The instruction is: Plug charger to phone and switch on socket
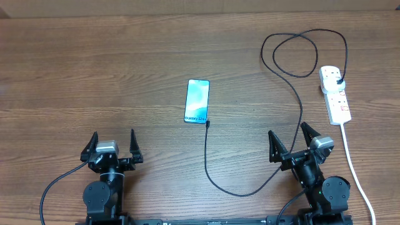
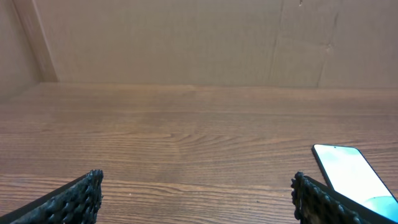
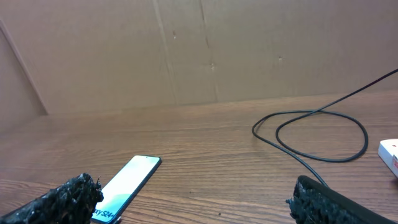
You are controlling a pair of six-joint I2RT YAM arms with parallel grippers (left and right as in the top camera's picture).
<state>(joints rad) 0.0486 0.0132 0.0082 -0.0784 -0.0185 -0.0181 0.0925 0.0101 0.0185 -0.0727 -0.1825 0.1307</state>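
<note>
Phone (image 1: 197, 100), charger (image 1: 207, 150), socket (image 1: 335, 94): 1 each; left hand (image 1: 114, 134), right hand (image 1: 287, 129): 2.

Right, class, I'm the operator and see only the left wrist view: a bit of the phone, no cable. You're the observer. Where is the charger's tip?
Observer: The charger's connector tip lies by the phone's near right corner, not at the middle of its edge.
Operator: And its other end?
Observer: Its black plug sits in the far end of the socket, out beyond the right gripper.
Operator: Is that gripper holding anything?
Observer: No, it is open and empty.
</note>
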